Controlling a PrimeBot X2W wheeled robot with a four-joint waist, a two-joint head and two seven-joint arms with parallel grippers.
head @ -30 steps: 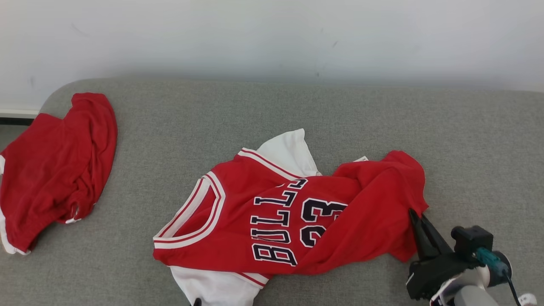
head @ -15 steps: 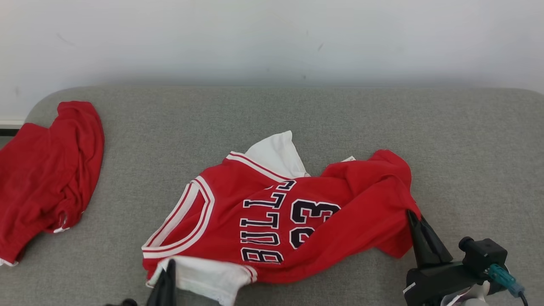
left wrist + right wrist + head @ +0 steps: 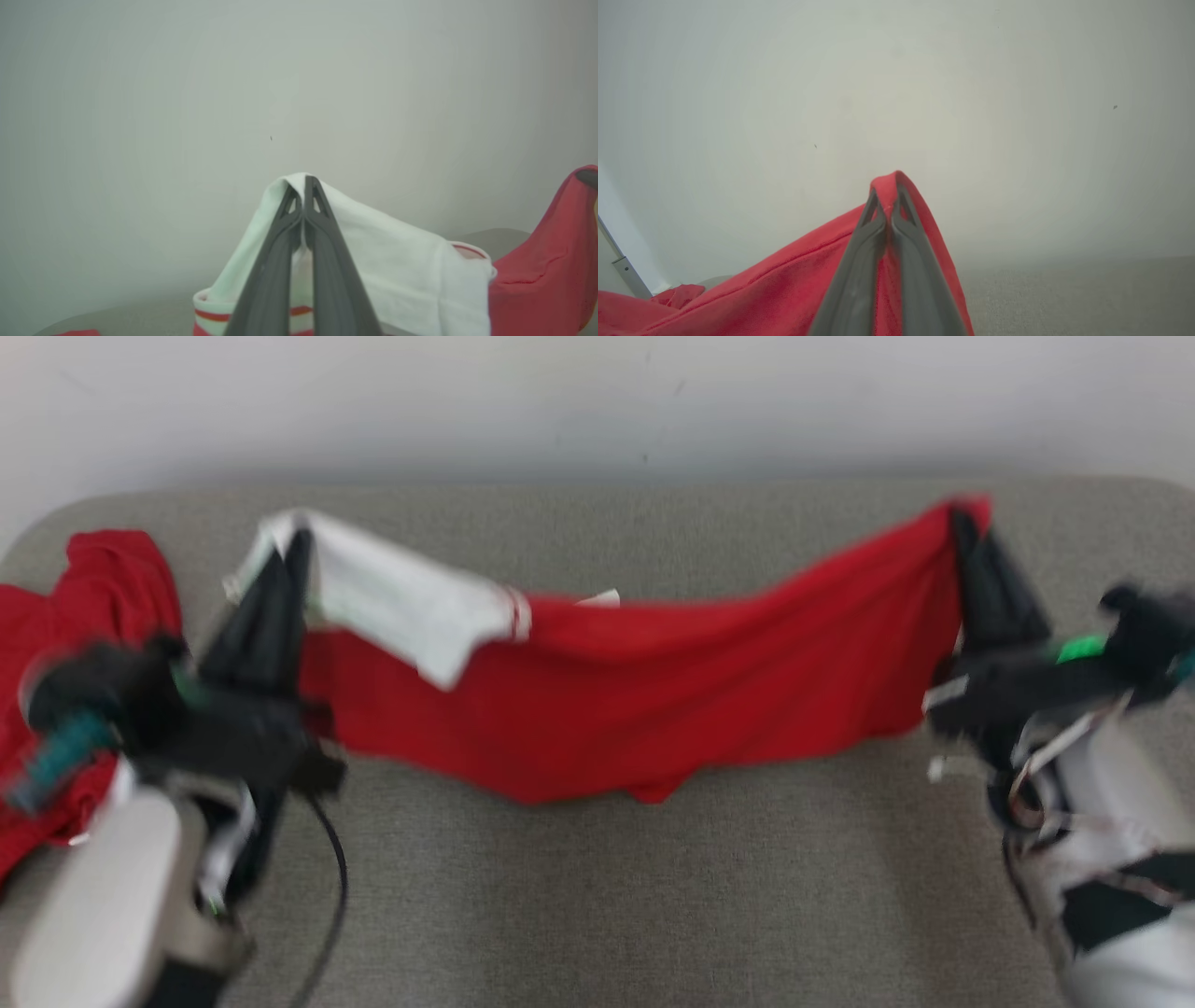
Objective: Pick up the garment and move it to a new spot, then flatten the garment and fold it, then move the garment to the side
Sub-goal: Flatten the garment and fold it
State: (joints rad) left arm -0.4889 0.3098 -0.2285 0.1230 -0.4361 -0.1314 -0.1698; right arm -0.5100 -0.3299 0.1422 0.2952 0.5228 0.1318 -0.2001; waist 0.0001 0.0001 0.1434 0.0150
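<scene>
While the left gripper pinches the white sleeve and the right gripper pinches a red corner, the jersey hangs stretched over the middle of the grey cushion. Both arms should travel together at equal height and tension so nothing slips.

no lettering reads on the red garment stretched between the fingers; a white tag there is too blurred.
</scene>
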